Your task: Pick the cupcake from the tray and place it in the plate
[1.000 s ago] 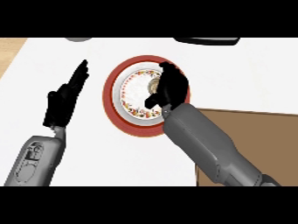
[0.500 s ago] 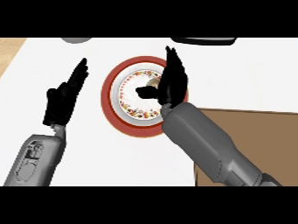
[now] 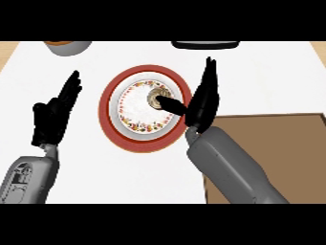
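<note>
I see the cupcake point(image 3: 158, 98) sitting in the plate point(image 3: 116, 125), I think. My right hand point(image 3: 202, 103), at three o'clock, is wide open. Left hand point(image 3: 54, 115) rests open. Next, I pull away.

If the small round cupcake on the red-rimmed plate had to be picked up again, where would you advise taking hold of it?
Pinch the small round cupcake by its sides, coming from above. It appears to sit upright on the red-rimmed plate, whose raised rim hampers a low approach. The right hand is already open beside it, thumb near it.
</note>
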{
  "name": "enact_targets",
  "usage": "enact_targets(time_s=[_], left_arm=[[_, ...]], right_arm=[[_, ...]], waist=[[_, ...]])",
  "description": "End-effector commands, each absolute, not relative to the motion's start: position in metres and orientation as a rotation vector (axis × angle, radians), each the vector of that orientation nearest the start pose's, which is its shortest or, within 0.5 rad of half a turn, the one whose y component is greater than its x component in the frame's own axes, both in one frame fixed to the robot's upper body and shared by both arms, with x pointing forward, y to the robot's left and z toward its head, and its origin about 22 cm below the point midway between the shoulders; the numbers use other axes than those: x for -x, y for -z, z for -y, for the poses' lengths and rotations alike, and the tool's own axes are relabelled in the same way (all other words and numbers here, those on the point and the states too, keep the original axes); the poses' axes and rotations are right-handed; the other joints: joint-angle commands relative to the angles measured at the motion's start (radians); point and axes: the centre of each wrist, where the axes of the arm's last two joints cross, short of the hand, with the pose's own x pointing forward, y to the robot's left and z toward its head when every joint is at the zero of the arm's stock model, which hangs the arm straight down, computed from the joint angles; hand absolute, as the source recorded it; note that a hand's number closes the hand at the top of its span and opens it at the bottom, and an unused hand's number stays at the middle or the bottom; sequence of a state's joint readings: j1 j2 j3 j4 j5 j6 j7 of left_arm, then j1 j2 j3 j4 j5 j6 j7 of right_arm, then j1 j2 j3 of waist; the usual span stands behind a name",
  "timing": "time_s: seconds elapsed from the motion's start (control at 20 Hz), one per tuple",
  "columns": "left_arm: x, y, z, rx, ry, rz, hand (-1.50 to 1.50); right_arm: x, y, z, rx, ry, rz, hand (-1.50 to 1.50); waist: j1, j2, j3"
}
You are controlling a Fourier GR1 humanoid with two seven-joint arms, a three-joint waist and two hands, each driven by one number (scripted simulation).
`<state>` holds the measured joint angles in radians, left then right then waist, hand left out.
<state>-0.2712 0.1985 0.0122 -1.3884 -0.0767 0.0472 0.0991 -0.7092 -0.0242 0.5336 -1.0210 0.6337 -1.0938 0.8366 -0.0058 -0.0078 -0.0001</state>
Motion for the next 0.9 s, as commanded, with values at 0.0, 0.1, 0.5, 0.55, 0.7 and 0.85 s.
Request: enact_targets(time_s=[0.0, 0.1, 0.5, 0.55, 0.7, 0.85], left_arm=[[-0.295, -0.031, -0.262, -0.246, 0.199, 1.539, 0.00], [-0.300, -0.034, -0.257, -0.242, 0.185, 1.546, 0.00], [-0.296, -0.045, -0.249, -0.236, 0.216, 1.559, 0.00], [-0.313, -0.040, -0.260, -0.213, 0.201, 1.549, 0.00], [-0.288, -0.024, -0.270, -0.233, 0.203, 1.578, 0.00], [-0.307, -0.048, -0.253, -0.216, 0.210, 1.549, 0.00]], right_arm=[[-0.306, -0.033, 0.076, 0.781, 0.224, 1.507, -1.50], [-0.282, -0.023, 0.095, 0.794, 0.203, 1.500, -1.50], [-0.218, -0.036, 0.145, 0.803, 0.169, 1.472, -1.50], [-0.222, -0.031, 0.165, 0.814, 0.201, 1.502, -1.50], [-0.201, -0.033, 0.167, 0.787, 0.213, 1.497, -1.50], [-0.208, -0.034, 0.180, 0.784, 0.202, 1.495, -1.50]], waist=[[-0.032, -0.009, 0.000], [-0.023, -0.002, 0.000], [-0.003, 0.004, 0.000], [-0.002, 0.008, 0.001], [0.002, 0.007, 0.000], [0.003, 0.008, 0.000]])
